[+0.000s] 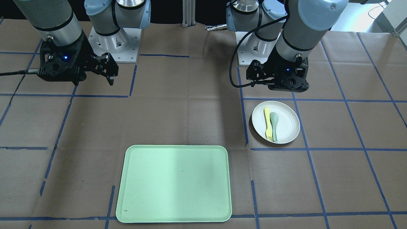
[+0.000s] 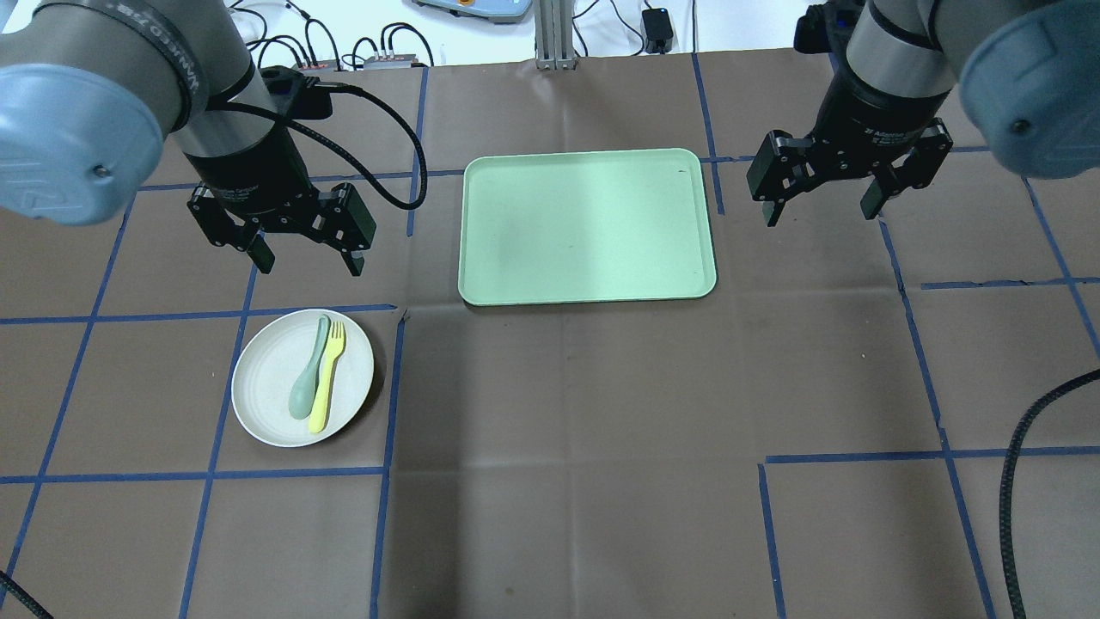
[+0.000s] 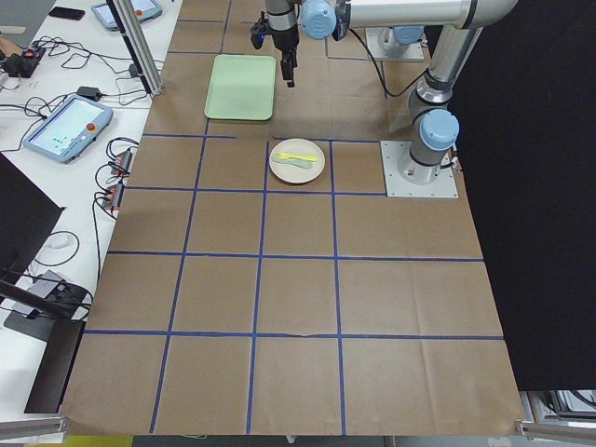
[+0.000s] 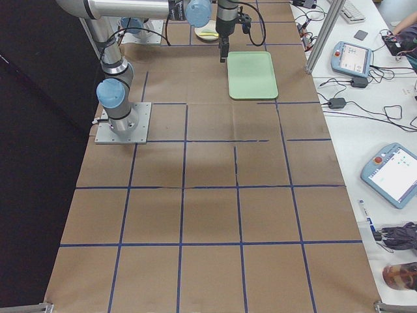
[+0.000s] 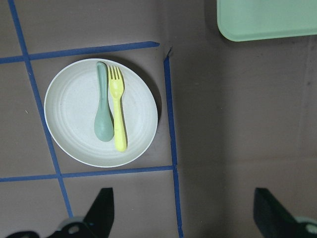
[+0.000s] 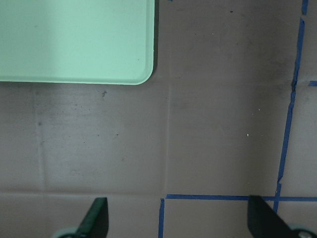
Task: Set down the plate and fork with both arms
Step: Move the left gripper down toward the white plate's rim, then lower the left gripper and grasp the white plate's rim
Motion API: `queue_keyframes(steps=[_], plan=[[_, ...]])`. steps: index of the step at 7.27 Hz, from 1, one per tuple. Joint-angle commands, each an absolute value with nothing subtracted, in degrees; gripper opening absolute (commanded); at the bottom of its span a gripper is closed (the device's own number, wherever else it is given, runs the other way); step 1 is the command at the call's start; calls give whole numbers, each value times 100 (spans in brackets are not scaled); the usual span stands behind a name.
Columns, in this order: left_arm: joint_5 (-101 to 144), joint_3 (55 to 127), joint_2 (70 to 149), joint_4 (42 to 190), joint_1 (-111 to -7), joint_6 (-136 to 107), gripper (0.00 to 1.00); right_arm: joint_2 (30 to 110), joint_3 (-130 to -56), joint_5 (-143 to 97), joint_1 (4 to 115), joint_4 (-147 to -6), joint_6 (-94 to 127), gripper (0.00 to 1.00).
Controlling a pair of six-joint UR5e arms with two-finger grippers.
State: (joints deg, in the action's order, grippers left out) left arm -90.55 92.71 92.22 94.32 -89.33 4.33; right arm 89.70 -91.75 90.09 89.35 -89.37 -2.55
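Observation:
The off-white plate (image 2: 266,378) rests on the brown table paper at the near left, also in the left wrist view (image 5: 69,114). The pale yellow fork (image 2: 328,378) lies on it, tines away from me, beside a grey-teal spoon (image 2: 307,383). My left gripper (image 2: 309,262) is open and empty, hovering above the table just beyond the plate's far edge. My right gripper (image 2: 821,211) is open and empty, hovering to the right of the mint-green tray (image 2: 589,225). In the front-facing view the plate (image 1: 287,122) and fork (image 1: 267,124) sit below the left arm.
The tray holds nothing and lies at the table's far middle. Blue tape lines (image 2: 387,395) grid the brown paper. A black cable (image 2: 1023,481) hangs at the near right. Tablets and cables lie on the side bench (image 3: 65,126).

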Motion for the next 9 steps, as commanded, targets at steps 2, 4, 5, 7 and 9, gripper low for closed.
queue_keyframes(steps=[2, 4, 5, 7, 9], plan=[[-9000, 9464, 9325, 9422, -7896, 1603, 100, 8974, -9184, 9009, 8938, -8938, -264, 100], [-9026, 10017, 9465, 8644, -7359, 2239, 100, 8974, -9176, 9009, 8930, -8947, -264, 100], [-9018, 10289, 9666, 8318, -7104, 2354, 100, 8974, -9176, 9009, 8938, -8947, -264, 100], [-8982, 10502, 10106, 8052, -6707, 2705, 100, 8974, -9184, 9000, 8938, -8947, -264, 100], [-8965, 10756, 10492, 7711, -6356, 2821, 100, 8974, -9185, 9009, 8938, -8939, -264, 100]])
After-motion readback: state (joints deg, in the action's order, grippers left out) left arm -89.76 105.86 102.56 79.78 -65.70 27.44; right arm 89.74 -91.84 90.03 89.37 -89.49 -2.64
